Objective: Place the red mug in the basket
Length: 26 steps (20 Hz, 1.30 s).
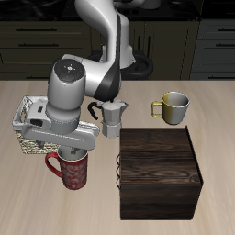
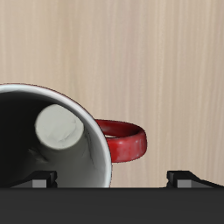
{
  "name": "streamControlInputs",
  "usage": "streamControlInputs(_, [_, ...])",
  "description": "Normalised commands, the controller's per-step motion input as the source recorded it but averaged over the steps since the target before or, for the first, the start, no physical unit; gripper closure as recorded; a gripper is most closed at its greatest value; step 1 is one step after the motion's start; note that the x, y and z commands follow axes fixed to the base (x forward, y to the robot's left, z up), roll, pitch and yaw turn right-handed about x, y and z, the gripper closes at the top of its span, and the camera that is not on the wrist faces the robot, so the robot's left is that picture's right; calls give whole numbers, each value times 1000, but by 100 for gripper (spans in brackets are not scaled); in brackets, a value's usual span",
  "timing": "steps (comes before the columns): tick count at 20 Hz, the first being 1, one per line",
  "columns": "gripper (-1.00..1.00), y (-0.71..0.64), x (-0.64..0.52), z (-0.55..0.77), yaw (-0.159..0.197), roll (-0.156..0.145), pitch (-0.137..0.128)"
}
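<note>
Wooden table (image 1: 110,197) holds the red mug (image 1: 72,170); only the wrist view shows the pincer (image 2: 112,178) spread.

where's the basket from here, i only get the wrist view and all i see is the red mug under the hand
observer: The basket sits just behind the red mug, farther from the table's front edge; the arm hides part of it.
operator: anything close to the mug
observer: A dark wooden box stands beside it, on the side away from the mug's handle.
operator: what else is on the table
observer: A moka pot and a yellow-olive mug stand farther back.
</note>
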Motion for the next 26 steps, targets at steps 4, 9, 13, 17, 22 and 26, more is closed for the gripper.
streamControlInputs(4, [-100, 30, -39, -263, -52, 41, 63])
streamControlInputs(9, [100, 8, -73, -114, -38, -7, 23])
streamControlInputs(13, [100, 109, -49, 21, -19, 28, 1])
streamControlInputs(17, [100, 115, -47, 51, -8, 25, -9])
streamControlInputs(22, [100, 107, 9, 112, 3, 20, -13])
streamControlInputs(26, [100, 71, -75, 443, 23, 9, -56])
